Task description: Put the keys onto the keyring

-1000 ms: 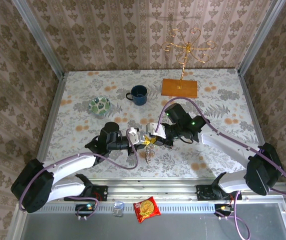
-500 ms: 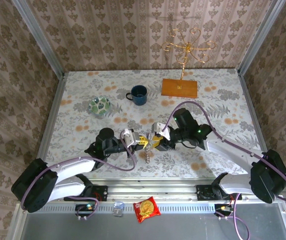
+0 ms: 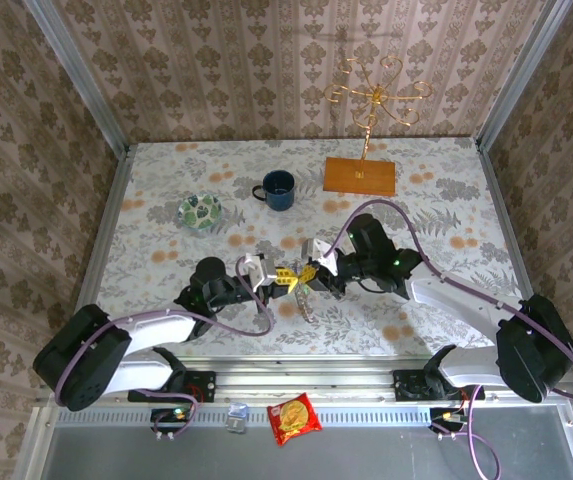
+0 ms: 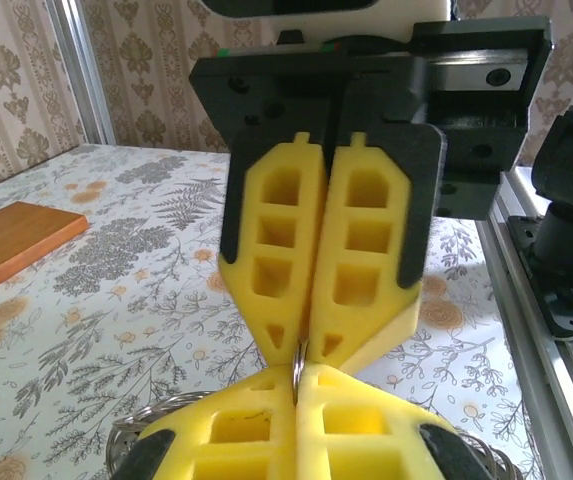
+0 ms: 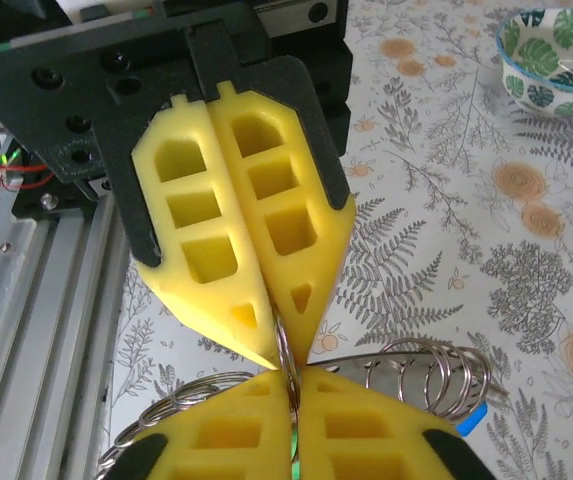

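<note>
Together, left gripper (image 4: pixel 296 385) and right gripper (image 5: pixel 292 385) tip to tip, both clamped tight on the keyring (image 5: pixel 416 350), coils hanging just beneath.

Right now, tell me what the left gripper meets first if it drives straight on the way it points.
The right gripper: its fingers stand tip to tip with the left gripper, a thin loop of the keyring at the meeting point. I see hardly any gap between them, though depth is unclear.

The whole worktop (image 3: pixel 166 190) is seen from high above and behind, while the left tool (image 3: pixel 285 280) and right tool (image 3: pixel 308 273), met tip to tip, are viewed closely from opposite wrists.
</note>
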Tool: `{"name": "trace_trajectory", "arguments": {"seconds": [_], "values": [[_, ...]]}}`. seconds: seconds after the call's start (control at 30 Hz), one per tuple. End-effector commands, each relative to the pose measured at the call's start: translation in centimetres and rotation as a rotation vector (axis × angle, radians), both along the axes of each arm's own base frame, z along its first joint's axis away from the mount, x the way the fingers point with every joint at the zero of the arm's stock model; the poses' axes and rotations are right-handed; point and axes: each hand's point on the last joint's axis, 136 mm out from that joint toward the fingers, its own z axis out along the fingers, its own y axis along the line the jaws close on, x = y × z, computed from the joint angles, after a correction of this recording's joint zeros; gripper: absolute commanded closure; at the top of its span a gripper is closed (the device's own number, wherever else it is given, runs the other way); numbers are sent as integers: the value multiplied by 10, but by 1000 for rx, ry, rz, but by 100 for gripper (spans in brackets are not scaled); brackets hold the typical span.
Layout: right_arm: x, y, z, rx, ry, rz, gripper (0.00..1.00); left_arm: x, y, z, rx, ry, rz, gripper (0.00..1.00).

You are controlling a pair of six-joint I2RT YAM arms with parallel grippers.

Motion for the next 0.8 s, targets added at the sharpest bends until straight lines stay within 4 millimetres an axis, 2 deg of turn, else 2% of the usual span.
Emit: {"name": "trace_trajectory", "arguments": {"seconds": [0.0,0.07,0.13,0.27,0.4,0.53,0.6,0.67,0.77], "values": [[-2,6,8,39,-23,39,100,-2,1,16,-67,-20,-12,98],[-3,4,9,10,-30,50,100,0,4,14,-57,-21,10,89],[-4,1,7,-33,-36,64,100,1,4,8,-21,-24,16,85],[-10,-2,5,-121,-52,110,100,-2,3,-6,106,-43,-7,84],[-16,-1,4,-194,-69,163,100,-2,4,-10,168,-59,-14,84],[-20,5,5,-238,-90,198,100,-2,2,-5,170,-70,-23,83],[-21,10,6,-243,-103,209,100,-3,0,0,159,-74,-39,87],[-19,13,10,-218,-101,193,100,-5,-1,4,145,-77,-52,98],[-12,10,16,-125,-75,113,82,-7,0,8,118,-72,-53,100]]}}
